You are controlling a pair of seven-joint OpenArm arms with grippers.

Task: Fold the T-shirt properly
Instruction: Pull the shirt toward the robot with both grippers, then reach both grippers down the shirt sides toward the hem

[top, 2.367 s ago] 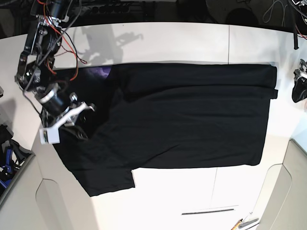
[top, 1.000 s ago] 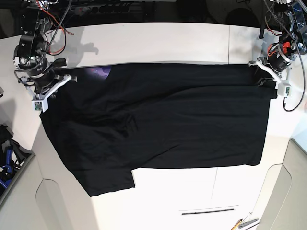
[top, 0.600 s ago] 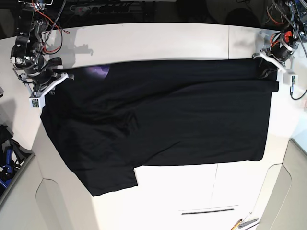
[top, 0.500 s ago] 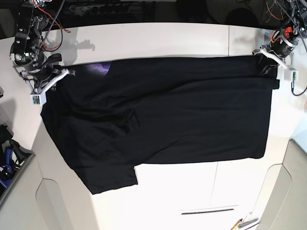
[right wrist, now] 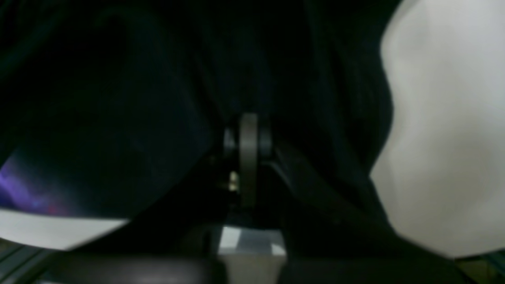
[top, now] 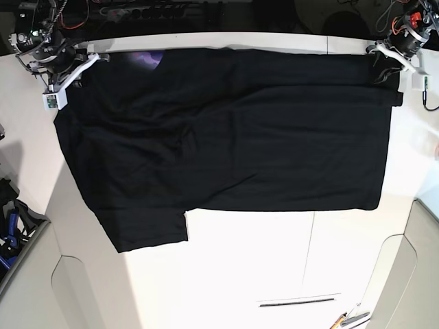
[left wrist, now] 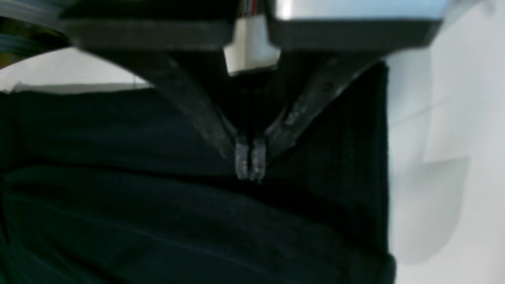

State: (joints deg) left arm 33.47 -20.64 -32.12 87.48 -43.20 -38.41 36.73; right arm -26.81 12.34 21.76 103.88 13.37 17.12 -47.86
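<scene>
Up close, the left gripper (left wrist: 250, 163) is pinching its dark grey fingertips together on a ridge of the T-shirt (top: 226, 137) near the cloth's edge, and the right gripper (right wrist: 247, 134) is clamping a dark fold in the same way. Farther out, the black shirt is lying spread over the white table (top: 274, 274), its far edge reaching the table's back rim, a purple print patch (top: 146, 58) peeking out. Soft, light and limp, it is likely sagging between grips; corners and hems look the surest holds.
</scene>
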